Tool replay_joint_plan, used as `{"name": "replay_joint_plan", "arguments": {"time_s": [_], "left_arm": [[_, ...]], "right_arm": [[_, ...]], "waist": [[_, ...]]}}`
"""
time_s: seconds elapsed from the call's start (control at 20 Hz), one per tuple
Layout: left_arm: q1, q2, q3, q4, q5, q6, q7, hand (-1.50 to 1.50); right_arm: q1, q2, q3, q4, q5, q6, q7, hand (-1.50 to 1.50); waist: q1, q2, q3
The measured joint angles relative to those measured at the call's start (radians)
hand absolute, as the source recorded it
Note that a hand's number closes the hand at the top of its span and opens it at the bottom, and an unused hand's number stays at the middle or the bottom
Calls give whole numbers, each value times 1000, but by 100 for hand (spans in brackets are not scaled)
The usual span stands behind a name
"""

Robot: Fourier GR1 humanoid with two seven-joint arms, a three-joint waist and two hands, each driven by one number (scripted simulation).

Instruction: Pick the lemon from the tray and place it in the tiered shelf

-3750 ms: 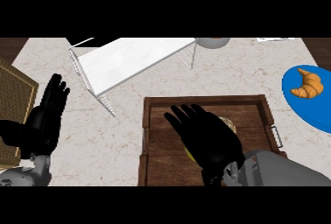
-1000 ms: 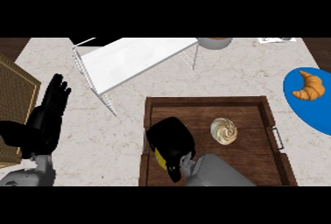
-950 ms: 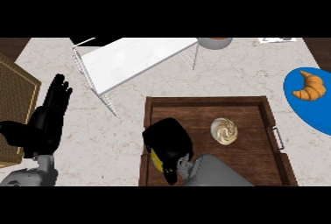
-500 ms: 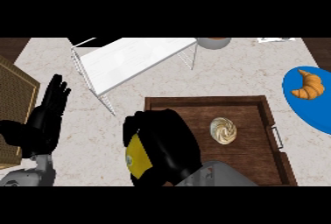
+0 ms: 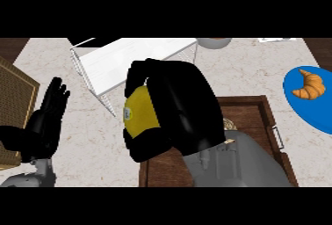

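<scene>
My right hand [image 5: 182,110] is raised close to the view, its fingers curled round the yellow lemon [image 5: 140,112]. It hovers over the tray's left end and the near corner of the white tiered shelf [image 5: 123,59]. The brown wooden tray [image 5: 256,112] lies on the counter, mostly hidden behind my hand and forearm. A pale round pastry [image 5: 229,125] on it peeks out beside my wrist. My left hand [image 5: 42,125] rests open at the left, fingers up.
A blue plate [image 5: 301,103] with a croissant [image 5: 310,84] sits at the right edge. A woven wicker mat [image 5: 13,103] lies at the far left. A grey bowl [image 5: 214,42] stands behind the shelf.
My right hand closed on the lemon in the tray, then lifted it up and to the left toward the shelf. The left hand stayed still.
</scene>
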Motion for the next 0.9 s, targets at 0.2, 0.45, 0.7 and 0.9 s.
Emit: {"name": "replay_joint_plan", "arguments": {"time_s": [0.2,0.45,0.7,0.9], "left_arm": [[-3,-6,4,12,-5,-10,-15,0],[-14,-5,7,-7,-11,-18,17,0],[-26,-26,-3,5,-37,-4,15,0],[-36,-27,4,7,-39,-9,25,0]], "right_arm": [[-67,0,-72,130,16,-44,-63,150],[-121,1,-122,297,19,-136,-154,150],[-169,1,-174,494,13,-237,-292,150],[-205,1,-189,652,-7,-343,-397,150]], "waist": [[3,2,0],[7,3,0],[10,6,0],[16,7,0]]}}
